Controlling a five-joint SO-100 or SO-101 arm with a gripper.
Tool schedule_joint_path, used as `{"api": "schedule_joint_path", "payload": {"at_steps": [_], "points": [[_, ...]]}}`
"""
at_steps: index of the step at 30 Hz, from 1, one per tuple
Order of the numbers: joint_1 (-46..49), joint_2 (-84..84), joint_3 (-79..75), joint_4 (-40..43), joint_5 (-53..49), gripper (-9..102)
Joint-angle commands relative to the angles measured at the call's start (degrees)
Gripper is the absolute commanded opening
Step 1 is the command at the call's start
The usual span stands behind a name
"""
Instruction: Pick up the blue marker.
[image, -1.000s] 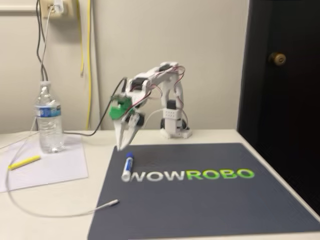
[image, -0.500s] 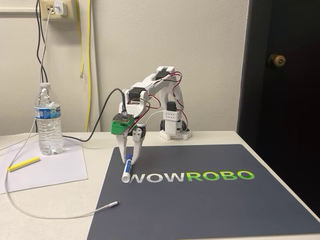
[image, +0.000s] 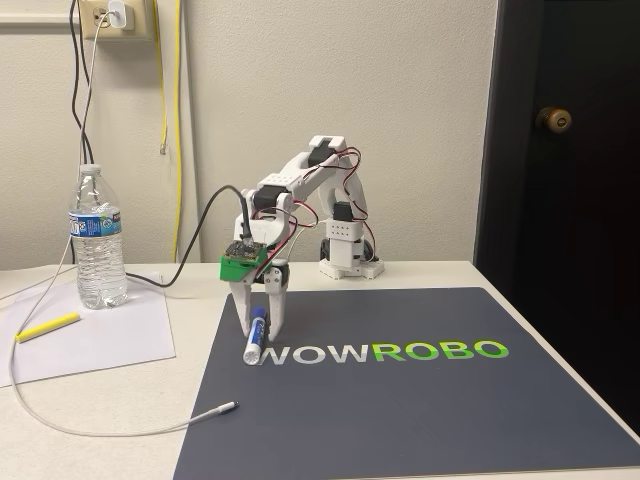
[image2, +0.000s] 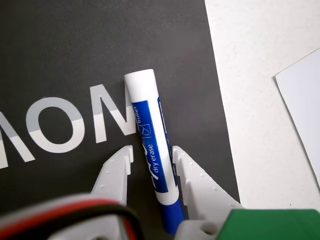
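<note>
Cream wall and a dark door stand behind the table (image: 130, 395), which carries, going left to right in the fixed view, a yellow highlighter (image: 48, 325) on a sheet of paper (image: 90, 340) near the left edge, a water bottle (image: 98, 240) behind it, a loose white cable (image: 120, 425) toward the front edge, then a dark mat (image: 420, 410) printed WOWROBO.

At the mat's left end lies the blue marker (image: 254, 338), flat, long axis running front to back with a slight slant: blue cap toward the arm and the back edge, white butt end toward the front. The tool (image: 259, 318) is down over the cap half, spread apart, one finger on each side of the barrel. In the wrist view the fingers (image2: 116, 170) flank the marker (image2: 151, 145) closely without clearly pinching it.

This looks like the moment before the grasp. The next move seems to call for closing squarely across the barrel, then a straight lift, since a round barrel could roll or pivot if caught off-centre.
</note>
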Motion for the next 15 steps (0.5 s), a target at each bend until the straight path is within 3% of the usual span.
{"api": "schedule_joint_path", "payload": {"at_steps": [1, 15], "points": [[0.3, 0.4, -2.9, 1.0, -0.3, 19], [-0.8, -1.0, -2.9, 2.0, 0.9, 4]]}}
